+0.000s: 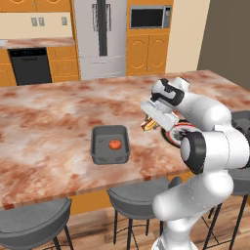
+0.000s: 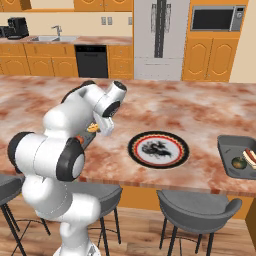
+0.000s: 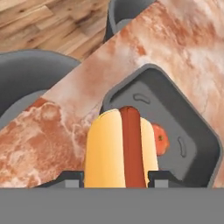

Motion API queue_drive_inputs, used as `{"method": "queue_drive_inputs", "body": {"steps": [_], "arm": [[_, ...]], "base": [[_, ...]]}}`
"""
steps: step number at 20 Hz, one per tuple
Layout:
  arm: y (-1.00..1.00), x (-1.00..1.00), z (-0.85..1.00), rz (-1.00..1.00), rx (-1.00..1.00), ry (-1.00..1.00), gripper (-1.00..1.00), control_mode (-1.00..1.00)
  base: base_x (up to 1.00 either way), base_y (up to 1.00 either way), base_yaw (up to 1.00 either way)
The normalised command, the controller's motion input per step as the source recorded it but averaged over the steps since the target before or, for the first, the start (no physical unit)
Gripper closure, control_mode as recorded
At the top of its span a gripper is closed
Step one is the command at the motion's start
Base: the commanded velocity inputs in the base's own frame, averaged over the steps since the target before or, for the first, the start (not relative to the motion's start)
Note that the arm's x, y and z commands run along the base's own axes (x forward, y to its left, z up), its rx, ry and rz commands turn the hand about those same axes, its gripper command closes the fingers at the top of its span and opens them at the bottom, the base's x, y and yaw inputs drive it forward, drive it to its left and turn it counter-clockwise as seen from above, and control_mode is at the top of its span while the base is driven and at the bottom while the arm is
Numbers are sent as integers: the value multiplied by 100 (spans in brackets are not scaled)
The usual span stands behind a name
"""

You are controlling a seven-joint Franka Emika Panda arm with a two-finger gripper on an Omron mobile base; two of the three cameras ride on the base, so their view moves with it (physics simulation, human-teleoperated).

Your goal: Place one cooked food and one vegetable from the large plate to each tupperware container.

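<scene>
My gripper (image 1: pixel 150 123) is shut on a hot dog (image 3: pixel 120 146), a yellow bun with a red sausage, held above the counter just right of the near tupperware container (image 1: pixel 110 144). That dark grey tray holds a red tomato (image 1: pixel 114 144), which also appears beyond the bun in the hand view as the tomato (image 3: pixel 161 139) inside the tray (image 3: pixel 183 113). The large plate (image 2: pixel 158 149), with its black rim, red ring and white centre, lies right of the arm with no food on it. The second tupperware container (image 2: pixel 239 156) at the far right holds a hot dog (image 2: pixel 250 156) and a green vegetable (image 2: pixel 239 162).
Grey bar stools (image 1: pixel 137 199) line the near edge of the marble island (image 1: pixel 49 122). The arm's own elbow (image 1: pixel 200 151) covers part of the large plate in the left base view. Cabinets, fridge and sink stand along the far wall.
</scene>
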Motion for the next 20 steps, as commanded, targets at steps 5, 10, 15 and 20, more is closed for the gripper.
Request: {"method": "queue_drive_inputs", "body": {"steps": [5,10,15,20], "arm": [[75,0,-6,41,-2,0,100,-100],[100,4,-7,20,-5,-1,100,-100],[66,33,-29,15,-2,1,100,-100],[12,45,-33,12,-3,0,100,-100]], "base": [[0,0,0],[0,0,0],[0,0,0],[0,0,0]]}}
